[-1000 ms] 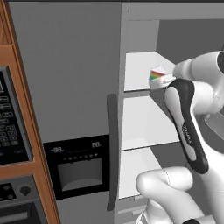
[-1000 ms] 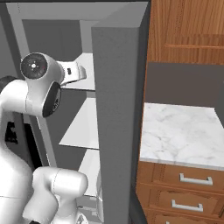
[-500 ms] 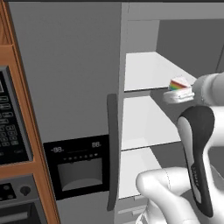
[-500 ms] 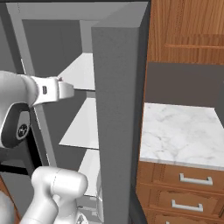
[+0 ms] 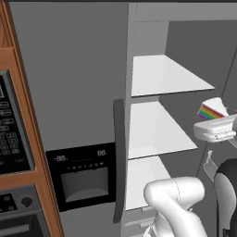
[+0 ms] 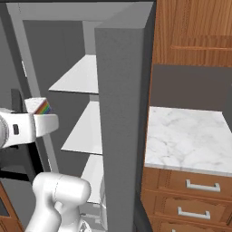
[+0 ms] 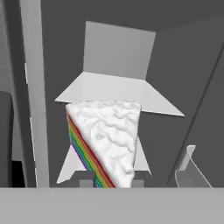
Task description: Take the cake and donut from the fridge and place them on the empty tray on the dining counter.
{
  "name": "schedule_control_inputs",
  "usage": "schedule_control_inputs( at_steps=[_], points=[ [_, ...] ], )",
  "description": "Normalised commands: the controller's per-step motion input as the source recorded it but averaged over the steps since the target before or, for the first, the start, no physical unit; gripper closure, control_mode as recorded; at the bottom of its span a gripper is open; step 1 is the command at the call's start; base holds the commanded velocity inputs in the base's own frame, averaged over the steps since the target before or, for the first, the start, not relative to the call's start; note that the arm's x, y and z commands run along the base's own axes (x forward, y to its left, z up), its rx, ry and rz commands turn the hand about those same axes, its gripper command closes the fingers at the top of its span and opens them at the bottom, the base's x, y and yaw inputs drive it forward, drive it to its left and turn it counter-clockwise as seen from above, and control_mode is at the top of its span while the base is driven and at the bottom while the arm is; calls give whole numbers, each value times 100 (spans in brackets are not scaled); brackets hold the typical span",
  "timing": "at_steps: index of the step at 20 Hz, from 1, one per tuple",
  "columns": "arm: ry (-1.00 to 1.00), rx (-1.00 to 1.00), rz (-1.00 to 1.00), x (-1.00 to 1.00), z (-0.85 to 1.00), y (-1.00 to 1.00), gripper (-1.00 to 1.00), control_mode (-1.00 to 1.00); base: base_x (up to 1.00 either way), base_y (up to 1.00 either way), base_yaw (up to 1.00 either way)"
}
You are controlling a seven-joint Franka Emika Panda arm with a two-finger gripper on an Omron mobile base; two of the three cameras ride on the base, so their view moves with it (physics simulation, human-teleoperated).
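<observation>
One wedge-shaped cake (image 7: 107,140), bumpy white icing over rainbow layers, gripped by hand (image 7: 111,183).

My cake (image 7: 109,140) has rough, lumpy white icing over smooth rainbow layers. The fridge (image 5: 74,78) looks matt grey with smooth white shelves (image 5: 162,76) — beside it sits a glossy marble counter (image 6: 186,138) over wooden drawers (image 6: 190,195) with metal pulls.

Wood cabinetry (image 6: 190,31) (marble counter (image 6: 186,136) beside)
</observation>
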Motion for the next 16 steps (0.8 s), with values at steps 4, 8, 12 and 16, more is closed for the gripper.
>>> schedule_control_inputs(
  at_steps=[4,8,12,16],
  points=[
    [-1,0,10,-81,0,0,100,-100,0,0,0],
    [0,0,12,-19,0,0,100,-100,0,0,0],
    [3,0,1,4,0,0,100,-100,0,0,0],
    [0,0,0,2,0,0,100,100,-3,0,0]
  ],
)
